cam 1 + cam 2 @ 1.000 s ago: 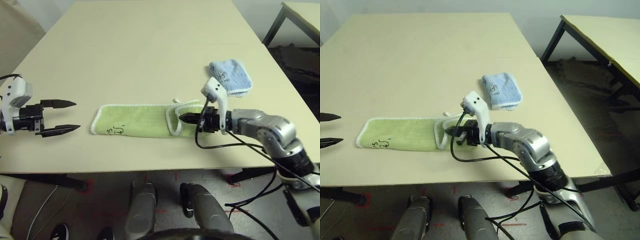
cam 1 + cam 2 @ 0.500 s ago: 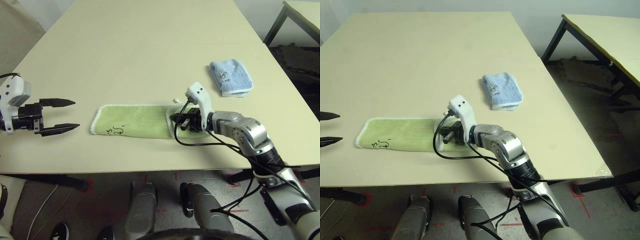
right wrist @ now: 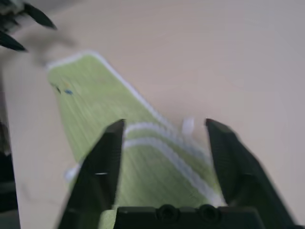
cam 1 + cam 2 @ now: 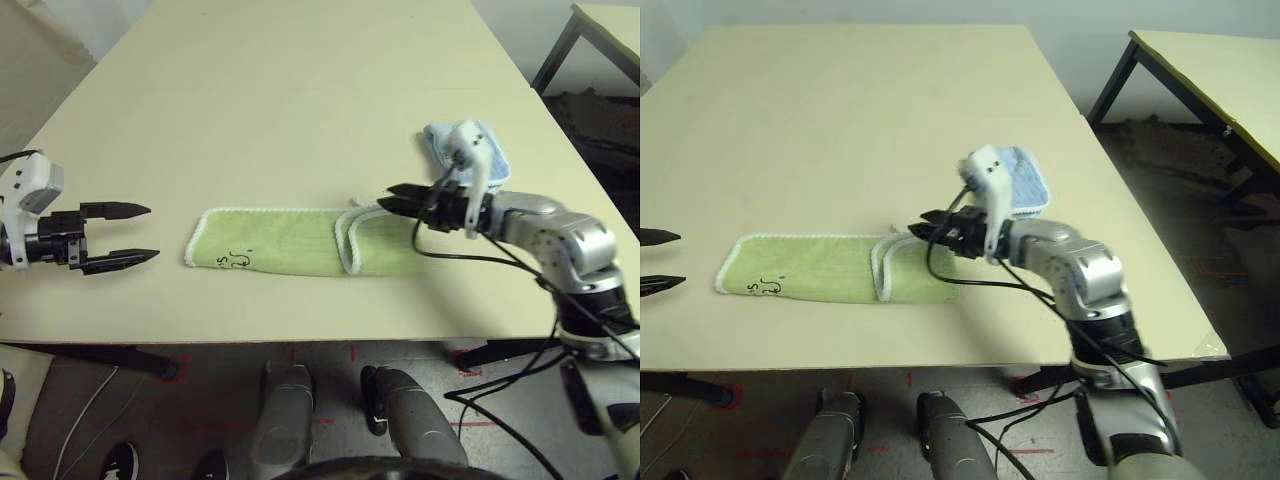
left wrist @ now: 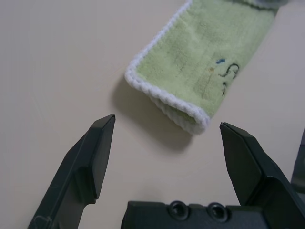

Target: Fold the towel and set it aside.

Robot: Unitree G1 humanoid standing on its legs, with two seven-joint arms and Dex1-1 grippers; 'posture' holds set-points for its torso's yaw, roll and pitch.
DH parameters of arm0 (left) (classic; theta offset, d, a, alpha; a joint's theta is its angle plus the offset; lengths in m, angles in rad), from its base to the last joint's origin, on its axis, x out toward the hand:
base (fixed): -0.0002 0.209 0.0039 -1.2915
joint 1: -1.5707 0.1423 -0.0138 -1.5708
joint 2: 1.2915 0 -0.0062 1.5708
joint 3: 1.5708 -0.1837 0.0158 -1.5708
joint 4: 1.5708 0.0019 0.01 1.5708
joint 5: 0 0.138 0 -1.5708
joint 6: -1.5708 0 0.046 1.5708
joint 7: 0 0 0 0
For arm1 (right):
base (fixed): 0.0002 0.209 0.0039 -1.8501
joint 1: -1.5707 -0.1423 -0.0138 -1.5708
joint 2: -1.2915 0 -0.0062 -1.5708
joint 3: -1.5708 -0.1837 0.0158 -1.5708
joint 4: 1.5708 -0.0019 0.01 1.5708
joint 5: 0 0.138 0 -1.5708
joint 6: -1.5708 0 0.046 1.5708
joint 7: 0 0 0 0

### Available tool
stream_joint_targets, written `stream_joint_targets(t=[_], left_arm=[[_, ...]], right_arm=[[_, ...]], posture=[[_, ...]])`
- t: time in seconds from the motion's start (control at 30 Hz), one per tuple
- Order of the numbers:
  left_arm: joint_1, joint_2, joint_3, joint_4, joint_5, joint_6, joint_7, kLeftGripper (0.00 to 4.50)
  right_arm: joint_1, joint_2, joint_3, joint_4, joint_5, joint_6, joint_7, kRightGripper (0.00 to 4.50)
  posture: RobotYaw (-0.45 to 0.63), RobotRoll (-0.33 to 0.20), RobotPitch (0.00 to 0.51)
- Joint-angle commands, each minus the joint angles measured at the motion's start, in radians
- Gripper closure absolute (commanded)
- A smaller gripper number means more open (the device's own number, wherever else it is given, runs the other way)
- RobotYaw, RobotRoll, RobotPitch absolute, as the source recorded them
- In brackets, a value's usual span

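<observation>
Right wrist view first: we see our right gripper [image 3: 162, 157] spread wide and grasping nothing, hanging just above the folded-over end of the towel [image 4: 290, 240]. From the head camera, that right gripper [image 4: 392, 201] sits clear of the cloth, with no contact we can make out. Our left gripper [image 4: 140, 232] hovers open and empty near the worktop's left edge, just short of the towel's other end. The towel lies flat as a long green strip near the front edge of the pale worktop [image 4: 290, 90]. A small blue towel [image 4: 1025, 185] sits behind our right wrist. Plenty of bare surface stretches toward the far side. A second table [image 4: 1210, 70] stands off to the right.
</observation>
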Motion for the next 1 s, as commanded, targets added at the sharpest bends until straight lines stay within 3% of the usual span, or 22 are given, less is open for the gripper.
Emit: stream_joint_targets(t=[0.03,0.17,0.27,0.47,0.6,0.8,1.0], left_arm=[[-0.028,-0.028,0.021,0.043,0.092,0.066,-0.005,0.00],[-0.066,-0.055,0.043,0.059,0.176,0.232,-0.005,0.00],[-0.112,-0.074,0.051,0.052,0.214,0.457,-0.005,0.00],[-0.214,-0.129,0.038,0.006,0.261,0.965,-0.004,0.00],[-0.190,-0.114,-0.052,-0.122,0.217,1.258,-0.005,0.00],[-0.205,-0.112,-0.101,-0.229,0.159,1.506,-0.005,0.00],[-0.187,-0.111,-0.199,-0.250,0.243,1.506,-0.005,0.00]], right_arm=[[0.055,0.002,-0.050,0.080,-0.026,-0.257,0.145,0.01],[0.100,-0.035,-0.023,0.156,-0.098,-0.495,0.301,0.01],[0.118,-0.046,-0.016,0.195,-0.114,-0.629,0.404,0.01],[0.120,-0.040,0.000,0.240,-0.136,-0.735,0.480,0.01],[0.146,-0.036,0.010,0.217,-0.145,-0.751,0.484,0.01],[0.201,-0.055,-0.002,0.164,-0.125,-0.697,0.455,0.01],[0.219,-0.060,-0.003,0.126,-0.120,-0.668,0.434,0.01]], posture=[[0.06,0.000,0.168],[0.06,0.000,0.168],[0.05,0.000,0.166],[0.04,0.000,0.166],[0.03,0.000,0.165],[0.01,0.000,0.165],[-0.01,0.000,0.167]])
